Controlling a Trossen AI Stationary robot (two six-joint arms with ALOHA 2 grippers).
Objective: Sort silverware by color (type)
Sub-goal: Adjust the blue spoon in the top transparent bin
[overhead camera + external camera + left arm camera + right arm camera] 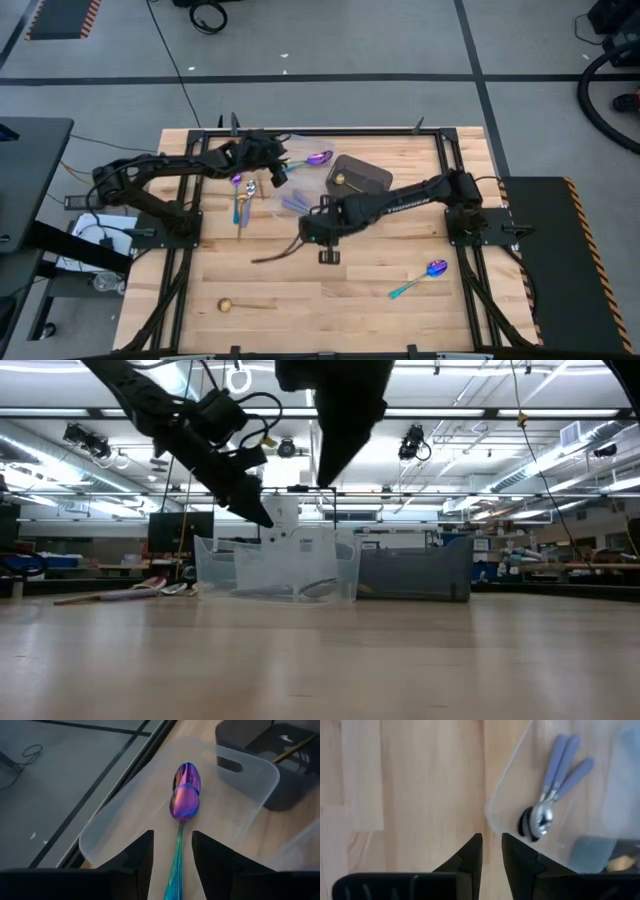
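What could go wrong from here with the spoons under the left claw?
1. The left claw is part open and empty over the iridescent spoons in the clear tub; it could nudge them.
2. The right claw hangs beside the lavender spoons' tub and could nudge it.

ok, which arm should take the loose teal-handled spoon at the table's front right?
Right. Its pincer is empty and nearer that spoon. The left pincer is empty too, part open over the clear tub.
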